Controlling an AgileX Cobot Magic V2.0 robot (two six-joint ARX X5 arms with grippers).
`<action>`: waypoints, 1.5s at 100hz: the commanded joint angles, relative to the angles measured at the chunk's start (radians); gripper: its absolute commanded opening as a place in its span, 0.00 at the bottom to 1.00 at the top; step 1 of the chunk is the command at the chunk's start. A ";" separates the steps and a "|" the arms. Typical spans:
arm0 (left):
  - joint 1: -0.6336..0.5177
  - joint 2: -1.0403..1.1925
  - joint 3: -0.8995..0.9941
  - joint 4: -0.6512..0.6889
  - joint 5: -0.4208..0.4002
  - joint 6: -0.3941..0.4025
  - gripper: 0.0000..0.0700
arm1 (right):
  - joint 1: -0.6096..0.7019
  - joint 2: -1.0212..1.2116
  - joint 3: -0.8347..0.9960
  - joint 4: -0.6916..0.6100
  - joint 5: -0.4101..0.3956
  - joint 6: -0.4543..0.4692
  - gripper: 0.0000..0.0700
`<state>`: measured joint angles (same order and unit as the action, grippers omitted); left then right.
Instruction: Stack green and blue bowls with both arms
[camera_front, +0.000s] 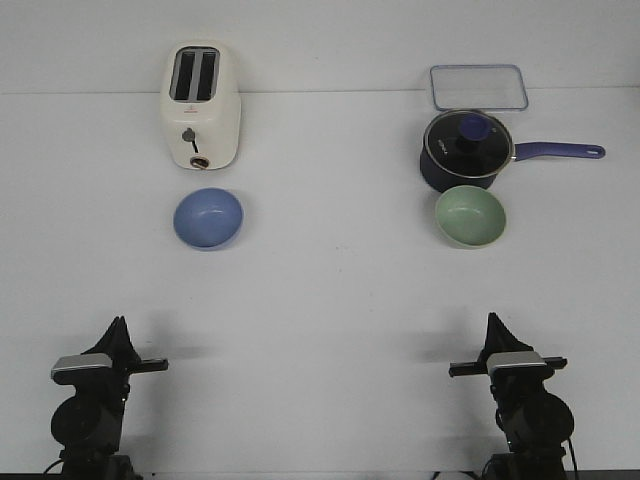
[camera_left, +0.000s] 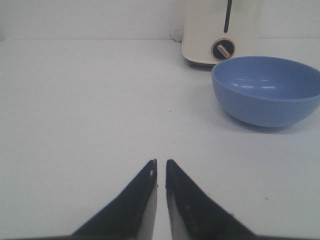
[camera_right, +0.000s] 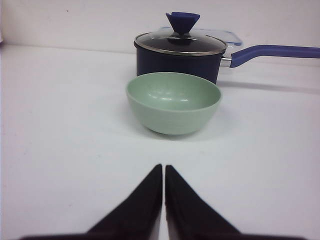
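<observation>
The blue bowl (camera_front: 208, 217) sits upright on the white table in front of the toaster, left of centre; it also shows in the left wrist view (camera_left: 266, 90). The green bowl (camera_front: 470, 216) sits upright on the right, just in front of the saucepan; it also shows in the right wrist view (camera_right: 173, 102). My left gripper (camera_front: 118, 330) is at the near left edge, well short of the blue bowl, shut and empty (camera_left: 161, 164). My right gripper (camera_front: 493, 325) is at the near right edge, well short of the green bowl, shut and empty (camera_right: 164, 168).
A cream toaster (camera_front: 201, 104) stands behind the blue bowl. A dark navy saucepan (camera_front: 466, 150) with a glass lid stands behind the green bowl, its handle (camera_front: 560, 151) pointing right. A clear rectangular container (camera_front: 478, 87) lies at the back right.
</observation>
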<state>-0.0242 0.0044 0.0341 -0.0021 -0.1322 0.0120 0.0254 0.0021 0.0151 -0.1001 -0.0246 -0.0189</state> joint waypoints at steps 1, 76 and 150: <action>0.001 -0.001 -0.020 0.011 0.000 -0.002 0.02 | 0.001 -0.001 -0.002 0.011 -0.002 -0.002 0.01; 0.001 -0.001 -0.020 0.011 0.000 -0.002 0.02 | 0.001 -0.001 -0.002 0.011 -0.002 -0.002 0.01; 0.001 -0.001 -0.020 0.011 0.000 -0.002 0.02 | 0.002 -0.001 0.011 0.057 -0.011 0.383 0.00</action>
<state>-0.0242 0.0044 0.0341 -0.0021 -0.1322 0.0120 0.0257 0.0021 0.0151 -0.0475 -0.0319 0.2317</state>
